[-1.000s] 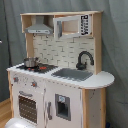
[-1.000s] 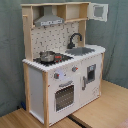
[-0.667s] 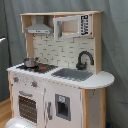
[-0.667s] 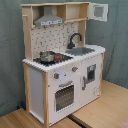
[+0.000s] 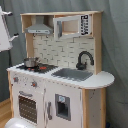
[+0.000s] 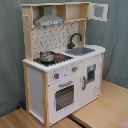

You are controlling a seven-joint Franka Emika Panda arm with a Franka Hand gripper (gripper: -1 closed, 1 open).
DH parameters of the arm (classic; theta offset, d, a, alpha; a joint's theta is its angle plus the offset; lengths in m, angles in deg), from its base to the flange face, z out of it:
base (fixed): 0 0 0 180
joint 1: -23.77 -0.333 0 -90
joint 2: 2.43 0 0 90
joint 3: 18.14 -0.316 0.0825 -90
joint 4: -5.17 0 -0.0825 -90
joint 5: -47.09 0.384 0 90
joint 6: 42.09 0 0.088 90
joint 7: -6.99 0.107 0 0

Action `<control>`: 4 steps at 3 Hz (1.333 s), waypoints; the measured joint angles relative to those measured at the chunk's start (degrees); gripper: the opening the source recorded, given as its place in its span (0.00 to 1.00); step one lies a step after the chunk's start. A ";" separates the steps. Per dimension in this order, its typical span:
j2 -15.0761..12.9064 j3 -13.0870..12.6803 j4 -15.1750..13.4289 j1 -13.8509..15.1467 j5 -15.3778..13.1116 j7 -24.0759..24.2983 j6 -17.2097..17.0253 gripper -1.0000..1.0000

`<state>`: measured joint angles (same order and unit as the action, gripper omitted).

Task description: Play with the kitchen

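Grey curtain (image 5: 116,50) hangs behind. At the first exterior view's left edge I see a white bit of my arm (image 5: 5,32). Its gripper is apart. The kitchen (image 5: 65,95) stands to its right, pot (image 5: 31,62) end nearest. The second exterior view shows no arm, only the whole kitchen at an angle.
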<state>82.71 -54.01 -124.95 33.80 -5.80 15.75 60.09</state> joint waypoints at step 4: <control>-1.06 13.28 -7.38 -0.05 0.41 3.17 19.57 1.00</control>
<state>81.65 -40.73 -132.33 33.75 -5.39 18.92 79.66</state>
